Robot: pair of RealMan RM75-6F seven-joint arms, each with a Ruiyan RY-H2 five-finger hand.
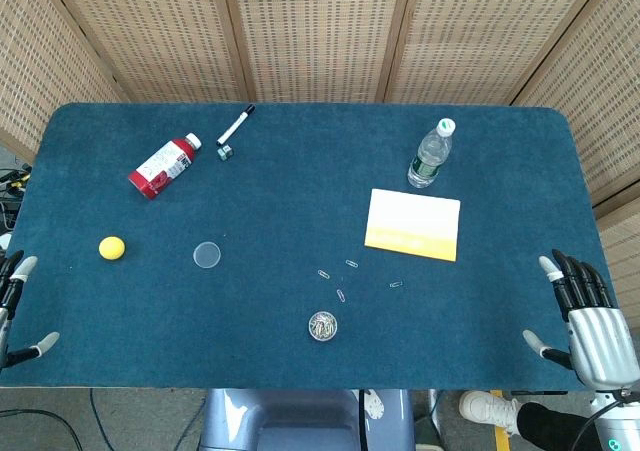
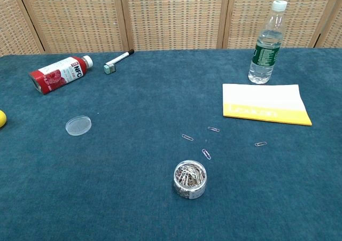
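Note:
My right hand (image 1: 585,316) hovers at the table's front right corner, fingers spread and holding nothing. My left hand (image 1: 15,306) shows only partly at the front left edge, fingers apart and empty. Neither hand appears in the chest view. A small round clear jar of paper clips (image 1: 322,325) (image 2: 190,179) stands open near the front middle. Several loose paper clips (image 1: 340,294) (image 2: 206,154) lie scattered just beyond it. The jar's clear lid (image 1: 207,254) (image 2: 78,125) lies flat to the left.
A red juice bottle (image 1: 164,165) (image 2: 59,73) lies on its side at the back left, a black marker (image 1: 236,125) (image 2: 118,60) beside it. A yellow ball (image 1: 112,248) sits left. A water bottle (image 1: 431,154) (image 2: 265,43) stands back right, by a yellow-white pad (image 1: 413,224) (image 2: 264,110).

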